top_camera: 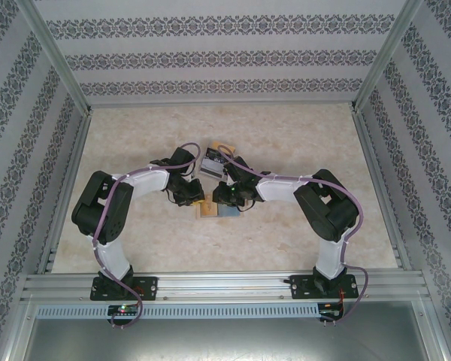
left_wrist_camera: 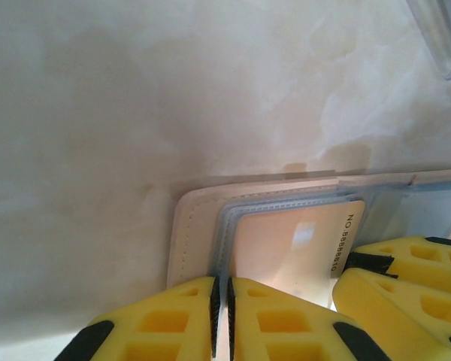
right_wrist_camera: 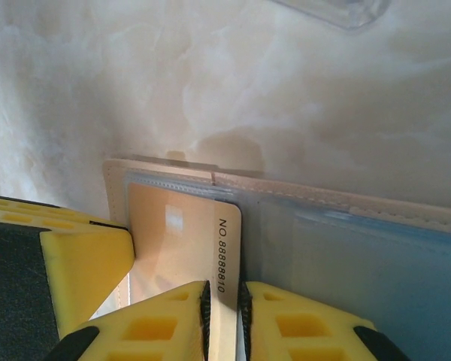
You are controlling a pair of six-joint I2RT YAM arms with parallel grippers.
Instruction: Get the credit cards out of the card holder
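Position: card holder lay open and flat at centre of worktop. 
left gripper: jaws narrow, pinched clear sleeve edge of card holder. 
right gripper: jaws narrow, clamped tan credit card at numbered edge; card was partly in sleeve. 
clear case sat just beyond.

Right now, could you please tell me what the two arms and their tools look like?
Both the left arm and the right arm have white links, bulky black joint housings and a lilac cable running along them. The left tool and the right tool each have two chunky yellow fingers with rectangular recesses, black ribbed inner faces and black patches outside.
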